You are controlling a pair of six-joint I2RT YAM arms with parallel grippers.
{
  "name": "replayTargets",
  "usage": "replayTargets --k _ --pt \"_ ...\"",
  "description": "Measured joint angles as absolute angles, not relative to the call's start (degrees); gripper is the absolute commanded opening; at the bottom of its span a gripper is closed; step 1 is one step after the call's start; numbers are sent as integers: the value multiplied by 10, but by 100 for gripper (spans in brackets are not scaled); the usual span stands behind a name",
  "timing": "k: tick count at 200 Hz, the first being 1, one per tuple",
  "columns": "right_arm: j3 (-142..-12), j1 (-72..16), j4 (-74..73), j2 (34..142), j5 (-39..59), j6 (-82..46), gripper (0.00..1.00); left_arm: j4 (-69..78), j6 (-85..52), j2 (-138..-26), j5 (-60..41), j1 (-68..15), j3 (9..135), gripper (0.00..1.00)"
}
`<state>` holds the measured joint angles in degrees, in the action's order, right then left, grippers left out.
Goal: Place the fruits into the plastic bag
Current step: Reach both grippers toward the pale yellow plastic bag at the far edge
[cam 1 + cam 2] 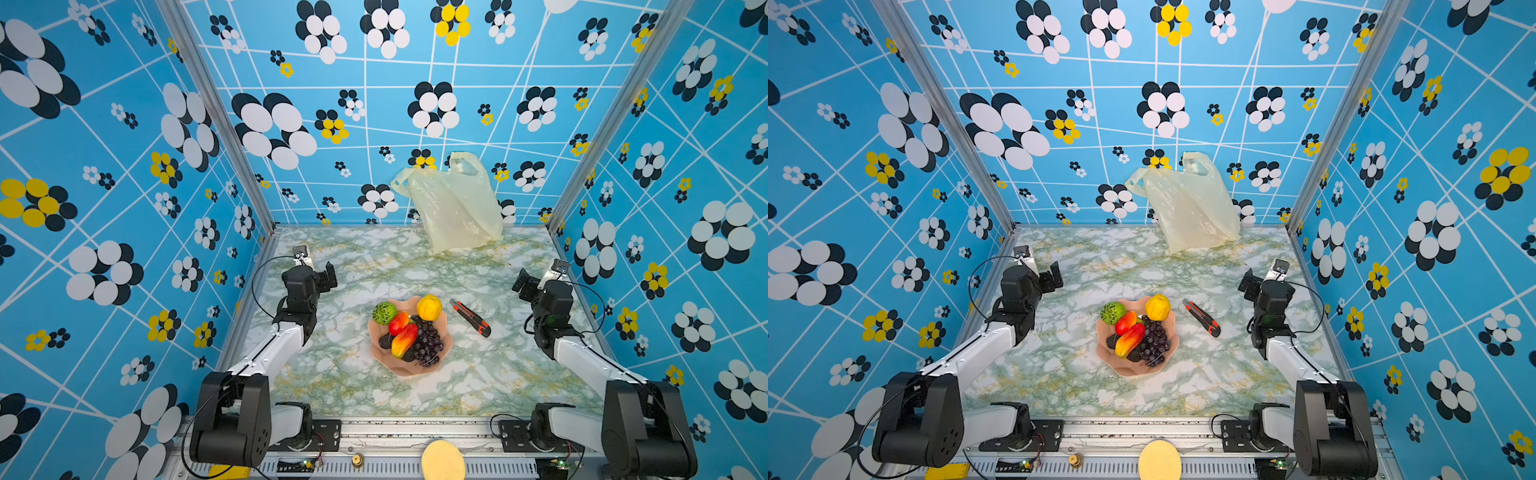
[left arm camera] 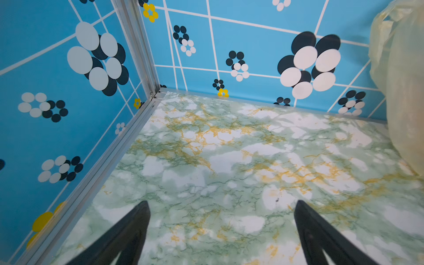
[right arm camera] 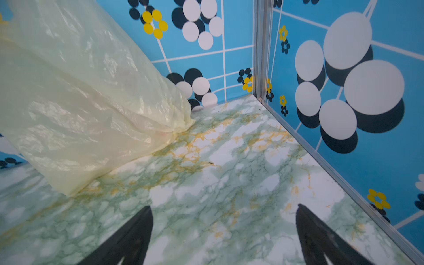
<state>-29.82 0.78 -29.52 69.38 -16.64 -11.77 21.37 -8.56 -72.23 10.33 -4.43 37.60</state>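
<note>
The left gripper (image 2: 221, 204) and right gripper (image 3: 223, 207) both gape wide, empty. The fruits (image 1: 409, 328) sit heaped in the dish (image 1: 415, 371); the bag (image 1: 453, 203) leans on the back wall (image 1: 374, 124). Its mouth likely needs spreading by a handle (image 1: 463, 162) first.

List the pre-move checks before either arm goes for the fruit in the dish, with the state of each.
1. Left jaws open and empty: ok.
2. Right jaws open and empty: ok.
3. Fruits all piled in the pink dish, none on the table: ok.
4. Plastic bag mouth open for loading: cannot tell; it leans on the back wall with its handles up.
5. Bag held by an arm: not ok; neither arm touches it.
6. Utility knife apart from the dish: ok; it lies beside the dish on the right arm's side.
</note>
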Motion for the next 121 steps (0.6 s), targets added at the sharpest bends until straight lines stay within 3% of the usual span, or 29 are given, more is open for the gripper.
replayTargets --k 69,121 --pt "-501 8 -27 696 -70 -208 99 77 -198 -690 -48 -44 489 99" --pt "-705 8 138 802 90 -267 99 -10 -297 -721 -162 -44 590 99"
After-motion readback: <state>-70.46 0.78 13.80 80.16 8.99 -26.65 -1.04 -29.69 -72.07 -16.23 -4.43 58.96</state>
